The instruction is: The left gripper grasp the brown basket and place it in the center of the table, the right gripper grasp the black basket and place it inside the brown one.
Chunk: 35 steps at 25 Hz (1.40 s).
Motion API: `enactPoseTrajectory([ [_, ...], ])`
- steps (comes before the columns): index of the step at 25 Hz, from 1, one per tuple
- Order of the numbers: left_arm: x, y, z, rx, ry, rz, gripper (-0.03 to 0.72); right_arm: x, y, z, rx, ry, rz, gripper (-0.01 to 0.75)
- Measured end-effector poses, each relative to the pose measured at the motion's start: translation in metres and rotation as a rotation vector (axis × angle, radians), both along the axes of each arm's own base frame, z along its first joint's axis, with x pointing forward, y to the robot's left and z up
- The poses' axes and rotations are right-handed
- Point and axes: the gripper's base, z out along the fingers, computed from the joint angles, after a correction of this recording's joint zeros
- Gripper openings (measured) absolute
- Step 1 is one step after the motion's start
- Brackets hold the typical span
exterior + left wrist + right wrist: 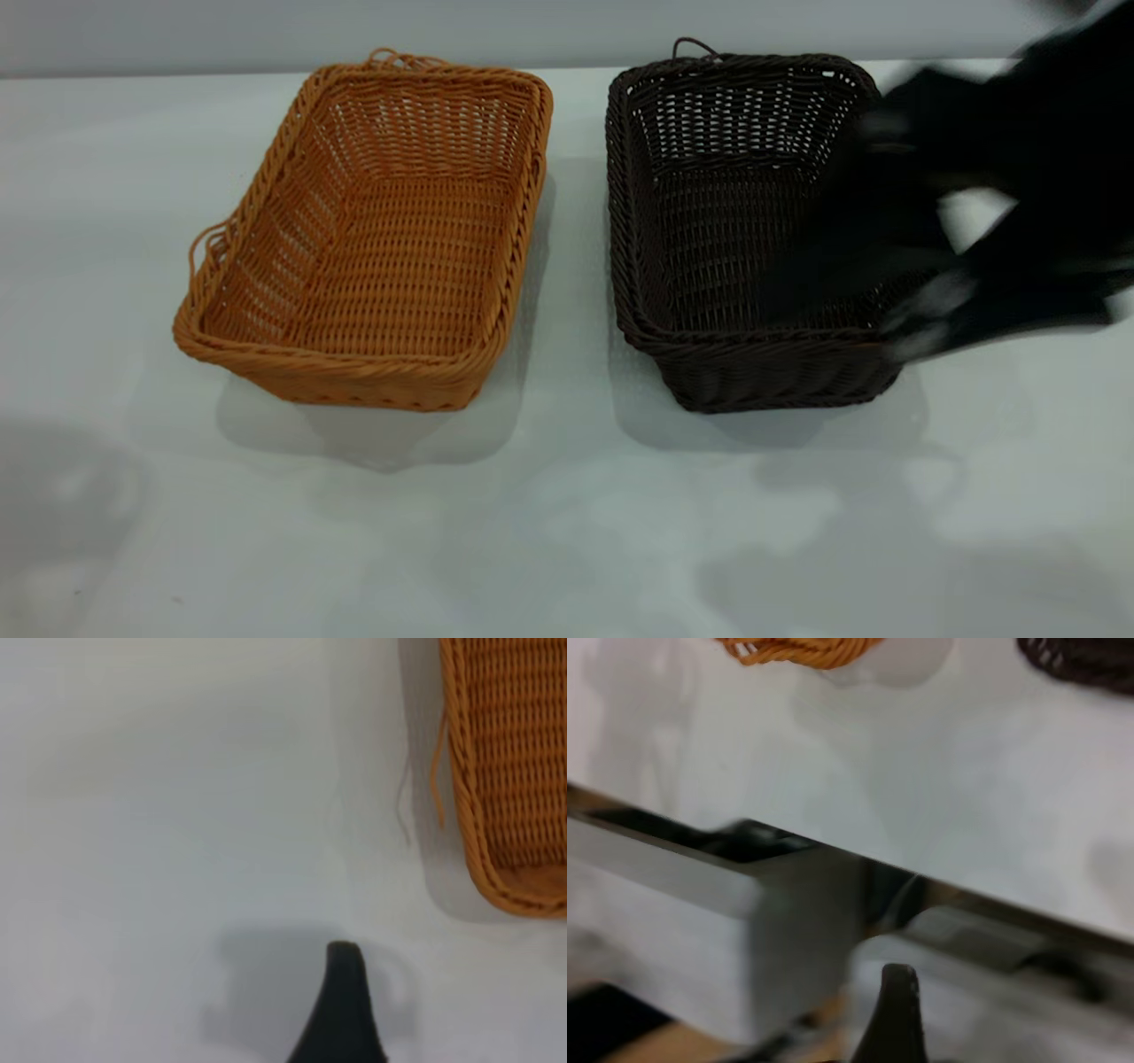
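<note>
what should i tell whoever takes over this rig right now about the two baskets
Left tool: only one finger tip shows in its wrist view, above bare table beside the brown basket; open or shut cannot be told. It holds nothing that shows.
Right tool: blurred, over the right side of the black basket; no grasp can be confirmed.
Both baskets sit side by side on the table, apart and empty, brown on the left, black on the right.
Done: nothing yet.
Left: left tool moves the brown basket to the table's center, then right tool sets the black basket inside it.
</note>
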Motion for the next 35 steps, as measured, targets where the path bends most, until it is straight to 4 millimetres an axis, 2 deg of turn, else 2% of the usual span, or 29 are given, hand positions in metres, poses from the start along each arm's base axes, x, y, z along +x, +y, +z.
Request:
enactPoseTrajectory([
  [5, 0.011, 0.0, -0.004, 0.0, 0.006, 0.003, 0.572, 0.028, 0.02, -0.05, 0.111, 0.347, -0.407, 0.586],
  [8, 0.014, 0.0, -0.007, 0.001, 0.009, 0.003, 0.572, 0.038, 0.024, -0.072, 0.177, 0.467, -0.618, 0.585],
  [11, 0.015, 0.001, -0.007, 0.001, 0.008, 0.005, 0.572, 0.049, 0.026, -0.083, 0.179, 0.493, -0.71, 0.584],
  [14, 0.015, 0.001, -0.007, 0.0, 0.007, 0.007, 0.572, 0.058, 0.026, -0.086, 0.175, 0.494, -0.779, 0.58],
  [19, 0.019, 0.001, -0.007, -0.005, 0.007, 0.013, 0.572, 0.066, 0.017, -0.092, 0.105, 0.472, -0.959, 0.574],
  [22, 0.032, 0.001, -0.006, -0.026, 0.016, 0.042, 0.572, 0.067, 0.014, -0.104, 0.073, 0.499, -1.026, 0.573],
  [26, 0.06, 0.001, -0.012, -0.033, 0.053, 0.053, 0.572, 0.076, 0.011, -0.12, 0.022, 0.493, -1.121, 0.573],
  [29, 0.084, 0.001, -0.032, -0.035, 0.119, 0.056, 0.572, 0.083, 0.011, -0.127, 0.01, 0.485, -1.172, 0.573],
  [35, 0.139, -0.014, -0.095, -0.071, 0.231, 0.051, 0.572, 0.085, 0.009, -0.134, -0.013, 0.482, -1.202, 0.573],
])
